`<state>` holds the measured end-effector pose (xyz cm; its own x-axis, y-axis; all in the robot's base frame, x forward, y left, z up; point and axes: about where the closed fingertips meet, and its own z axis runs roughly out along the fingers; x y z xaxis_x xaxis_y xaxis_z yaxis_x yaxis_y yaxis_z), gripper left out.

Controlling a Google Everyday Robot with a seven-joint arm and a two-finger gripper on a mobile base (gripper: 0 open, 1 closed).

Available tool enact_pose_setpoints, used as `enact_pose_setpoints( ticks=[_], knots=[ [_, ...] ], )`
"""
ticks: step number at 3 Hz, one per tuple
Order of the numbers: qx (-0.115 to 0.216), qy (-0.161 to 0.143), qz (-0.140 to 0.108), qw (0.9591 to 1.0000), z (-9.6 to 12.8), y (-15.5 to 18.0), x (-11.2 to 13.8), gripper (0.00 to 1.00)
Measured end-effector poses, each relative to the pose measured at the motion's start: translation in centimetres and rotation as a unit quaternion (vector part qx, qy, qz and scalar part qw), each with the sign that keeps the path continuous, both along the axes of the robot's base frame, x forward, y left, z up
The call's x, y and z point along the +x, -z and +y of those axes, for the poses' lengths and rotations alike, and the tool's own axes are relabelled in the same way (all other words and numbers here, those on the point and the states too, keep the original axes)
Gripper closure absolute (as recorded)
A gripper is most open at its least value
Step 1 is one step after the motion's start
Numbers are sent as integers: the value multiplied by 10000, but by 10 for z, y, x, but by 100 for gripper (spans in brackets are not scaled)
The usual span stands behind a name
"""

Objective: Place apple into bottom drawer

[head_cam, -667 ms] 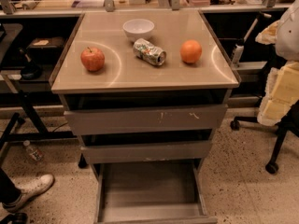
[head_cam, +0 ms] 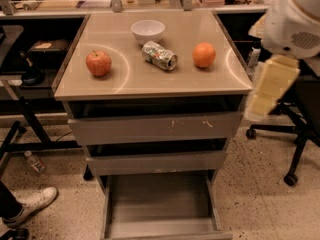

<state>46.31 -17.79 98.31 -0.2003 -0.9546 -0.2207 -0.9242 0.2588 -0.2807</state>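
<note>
The red apple (head_cam: 98,63) sits on the left of the cabinet top (head_cam: 150,79). The bottom drawer (head_cam: 160,204) is pulled out at floor level, its plain grey floor bare. My gripper (head_cam: 267,91), a cream part hanging under the white arm (head_cam: 295,19), hovers off the cabinet's right edge, higher than the top and well away from the apple. It holds nothing that I can see.
On the top also stand a white bowl (head_cam: 147,30), a crushed can (head_cam: 159,55) and an orange (head_cam: 204,55). Two upper drawers (head_cam: 155,129) stand slightly ajar. An office chair base (head_cam: 290,134) is at right; a shoe (head_cam: 30,204) and bottle (head_cam: 35,162) lie at left.
The arm and gripper have moved left, closer to the cabinet's right edge. The apple and drawers have not moved.
</note>
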Motion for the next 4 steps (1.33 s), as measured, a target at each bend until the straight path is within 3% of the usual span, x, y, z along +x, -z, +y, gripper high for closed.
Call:
enact_pose_setpoints(
  ticks=[1, 2, 3, 4],
  knots=[
    [-49, -157, 24, 9999, 52, -8, 33, 0],
    [-13, -660, -98, 9978, 120, -28, 64, 0],
    [2, -665, -130, 9977, 121, -29, 65, 0],
    [267, -781, -240, 9963, 156, -18, 94, 0]
  ],
)
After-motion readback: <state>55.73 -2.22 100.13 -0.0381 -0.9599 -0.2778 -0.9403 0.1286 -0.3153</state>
